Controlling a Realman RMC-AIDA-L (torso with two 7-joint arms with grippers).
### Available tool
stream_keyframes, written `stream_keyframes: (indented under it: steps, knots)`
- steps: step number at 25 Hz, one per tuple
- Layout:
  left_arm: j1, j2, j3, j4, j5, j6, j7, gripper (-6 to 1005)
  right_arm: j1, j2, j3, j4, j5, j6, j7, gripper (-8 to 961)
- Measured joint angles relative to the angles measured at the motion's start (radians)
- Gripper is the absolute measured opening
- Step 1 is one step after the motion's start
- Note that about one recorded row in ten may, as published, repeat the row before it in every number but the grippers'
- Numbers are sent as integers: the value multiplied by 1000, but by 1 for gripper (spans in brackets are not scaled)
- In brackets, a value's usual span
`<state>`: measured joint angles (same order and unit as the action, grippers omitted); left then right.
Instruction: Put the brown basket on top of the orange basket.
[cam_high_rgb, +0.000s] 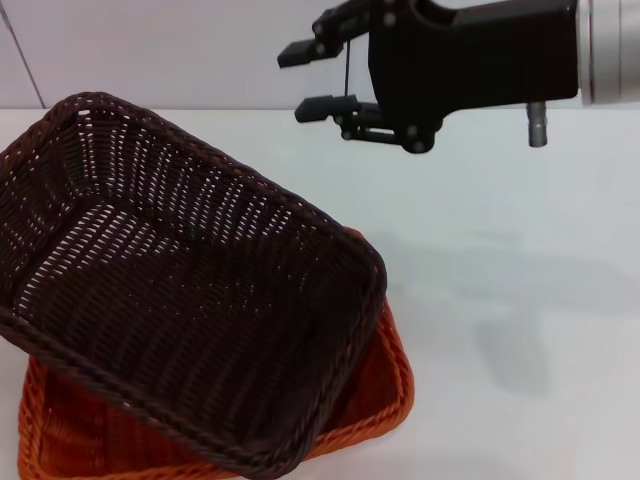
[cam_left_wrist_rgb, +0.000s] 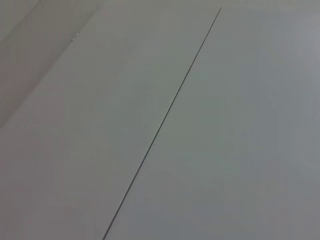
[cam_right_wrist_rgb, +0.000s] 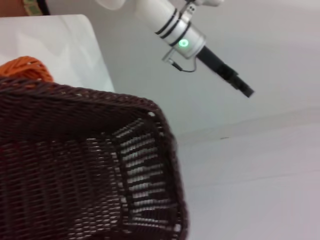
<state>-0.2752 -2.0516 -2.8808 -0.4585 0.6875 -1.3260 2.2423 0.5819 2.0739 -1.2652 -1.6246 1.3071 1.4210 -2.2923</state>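
Apparently the brown basket (cam_high_rgb: 180, 290) lay askew on the orange basket (cam_high_rgb: 385, 385), the right gripper (cam_high_rgb: 322, 78) hung open and empty above the table (cam_high_rgb: 520, 300), so only squaring seemed left.

A white table (cam_high_rgb: 480, 300) fills most of the head view, its surface smooth and matte, with soft grey shadows lying on it toward its right part. Behind the table's far edge stands a pale wall (cam_high_rgb: 150, 50), and a thin dark seam runs slantwise on that wall above the table's far left corner. In the right wrist view a corner of the table (cam_right_wrist_rgb: 60, 45) shows, white and rounded, with a plain light grey surface beyond it. The left wrist view shows only a flat pale grey panel (cam_left_wrist_rgb: 240, 125) crossed by one thin dark diagonal line (cam_left_wrist_rgb: 165, 120). Lighting is even and diffuse.
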Motion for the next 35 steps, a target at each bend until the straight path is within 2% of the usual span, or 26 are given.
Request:
stream_keyframes:
  steps: [4, 5, 6, 7, 8, 10, 11, 12, 13, 14, 15, 16, 18, 19, 20, 21, 22, 25, 26, 28, 31, 35]
  knots:
    - [0, -1, 0, 0, 1, 3, -2, 716, -1, 0, 4, 12, 43, -59, 41, 355]
    - [1, -1, 0, 0, 2, 3, -3, 716, 1, 0, 2, 18, 76, -118, 103, 355]
    - [1, -1, 0, 0, 2, 3, -3, 716, 1, 0, 2, 18, 76, -118, 103, 355]
    - [1, -1, 0, 0, 2, 3, -3, 716, 1, 1, -10, 21, 107, -189, 161, 355]
    - [1, -1, 0, 0, 2, 3, -3, 716, 1, 1, -10, 21, 107, -189, 161, 355]
    - [11, 3, 3, -4, 5, 11, -9, 716, -11, 5, -54, 23, 156, -336, 250, 354]
    - [16, 7, 6, -6, 5, 15, -10, 716, -11, 5, -54, 23, 156, -336, 250, 354]
    - [16, 7, 6, -6, 5, 15, -10, 716, -16, 5, -73, 25, 170, -394, 282, 354]
    - [27, 12, 10, -8, 6, 20, -11, 716, -23, 6, -107, 31, 189, -512, 340, 354]
    - [27, 12, 10, -8, 6, 20, -11, 715, -23, 6, -107, 31, 189, -512, 340, 354]
    - [31, 13, 11, -8, 6, 20, -12, 715, -26, 6, -137, 39, 194, -614, 397, 354]
    - [31, 13, 11, -8, 6, 20, -12, 715, -26, 6, -137, 39, 194, -614, 397, 354]
    - [32, 15, 15, -8, 8, 22, -12, 715, -27, 6, -168, 52, 202, -755, 455, 354]
    - [33, 16, 18, -8, 8, 25, -12, 715, -27, 6, -168, 52, 202, -755, 455, 354]
    - [33, 17, 20, -8, 9, 30, -12, 715, -32, 6, -192, 66, 223, -846, 462, 354]
    - [33, 17, 21, -10, 10, 36, -13, 715, -32, 6, -192, 66, 223, -846, 462, 354]
    - [33, 17, 21, -11, 10, 38, -13, 715, -37, 6, -208, 73, 238, -902, 461, 354]
    - [34, 17, 17, -24, 10, 48, -13, 716, -71, 7, -287, 73, 254, -1075, 443, 353]
    - [34, 17, 17, -24, 10, 48, -13, 716, -71, 7, -287, 73, 254, -1075, 443, 353]
    - [36, 18, 17, -38, 10, 69, -13, 716, -113, 7, -356, 54, 254, -1187, 437, 353]
    - [40, 19, 19, -44, 10, 82, -13, 716, -150, 7, -396, 33, 259, -1268, 436, 353]
    - [45, 31, 20, -39, 10, 110, -13, 715, -215, 7, -454, 13, 301, -1419, 438, 353]
